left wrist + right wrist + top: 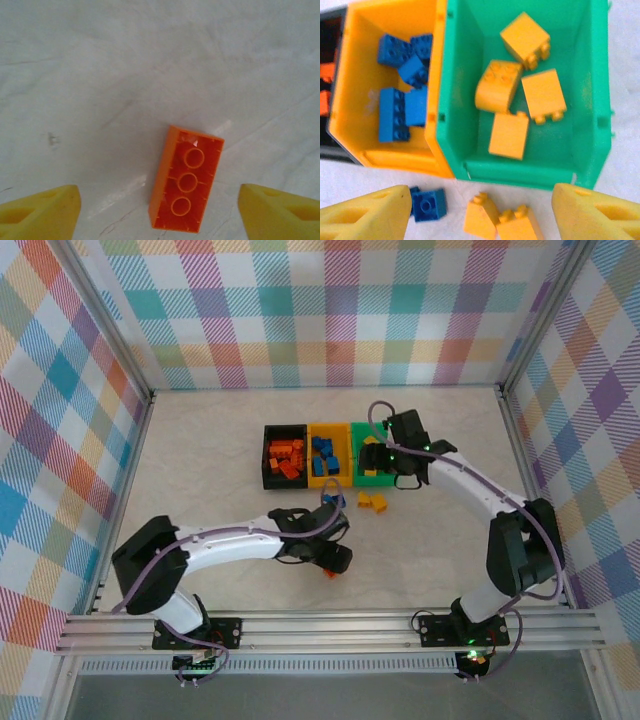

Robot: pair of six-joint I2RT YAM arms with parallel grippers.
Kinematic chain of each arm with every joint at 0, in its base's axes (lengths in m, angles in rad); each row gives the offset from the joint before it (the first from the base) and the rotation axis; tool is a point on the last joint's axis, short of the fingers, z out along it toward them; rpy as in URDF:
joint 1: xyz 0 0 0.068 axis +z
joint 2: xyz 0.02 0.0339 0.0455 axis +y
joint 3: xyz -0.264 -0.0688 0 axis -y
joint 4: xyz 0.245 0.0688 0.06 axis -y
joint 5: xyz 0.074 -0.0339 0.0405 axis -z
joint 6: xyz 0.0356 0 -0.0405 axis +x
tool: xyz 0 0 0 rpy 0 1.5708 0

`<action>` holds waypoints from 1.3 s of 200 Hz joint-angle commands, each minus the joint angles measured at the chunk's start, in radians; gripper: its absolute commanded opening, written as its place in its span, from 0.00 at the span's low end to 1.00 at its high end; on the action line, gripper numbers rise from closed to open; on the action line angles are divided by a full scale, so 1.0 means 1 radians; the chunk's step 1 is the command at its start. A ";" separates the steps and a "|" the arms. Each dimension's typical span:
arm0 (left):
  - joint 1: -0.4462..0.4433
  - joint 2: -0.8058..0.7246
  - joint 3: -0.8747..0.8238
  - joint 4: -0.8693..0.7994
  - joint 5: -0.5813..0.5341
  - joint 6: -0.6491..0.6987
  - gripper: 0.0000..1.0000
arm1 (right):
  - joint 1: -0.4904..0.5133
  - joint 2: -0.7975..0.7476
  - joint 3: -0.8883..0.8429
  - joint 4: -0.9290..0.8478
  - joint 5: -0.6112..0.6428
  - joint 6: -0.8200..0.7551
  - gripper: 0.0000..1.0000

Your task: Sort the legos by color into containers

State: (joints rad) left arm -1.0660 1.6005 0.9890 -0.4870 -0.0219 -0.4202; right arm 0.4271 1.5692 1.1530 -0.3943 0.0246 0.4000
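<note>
An orange-red lego lies hollow side up on the table. My left gripper is open over it, a yellow fingertip on each side and clear of it. From above, that gripper hovers at mid-table. My right gripper stands open and holds nothing, above the near wall of the green container, which holds several yellow legos. The yellow-orange container holds blue legos. The black container holds orange-red legos.
On the table in front of the containers lie two loose blue legos and two yellow legos, under the right gripper's open fingers. The left arm stretches across the near table. Checked walls enclose the workspace.
</note>
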 commanded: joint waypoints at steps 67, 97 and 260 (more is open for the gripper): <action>-0.104 0.226 0.132 -0.128 -0.145 0.065 0.54 | 0.006 -0.121 -0.096 0.044 0.002 0.024 0.75; -0.103 0.199 0.121 -0.119 -0.172 0.054 0.40 | 0.006 -0.129 -0.100 0.047 -0.007 0.029 0.75; 0.597 0.160 0.401 0.022 -0.039 -0.047 0.36 | 0.031 -0.173 -0.200 0.073 -0.030 0.065 0.75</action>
State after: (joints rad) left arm -0.5011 1.6608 1.2758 -0.4599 -0.0864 -0.4564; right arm 0.4477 1.4322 0.9707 -0.3321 0.0093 0.4522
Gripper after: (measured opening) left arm 0.367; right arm 0.752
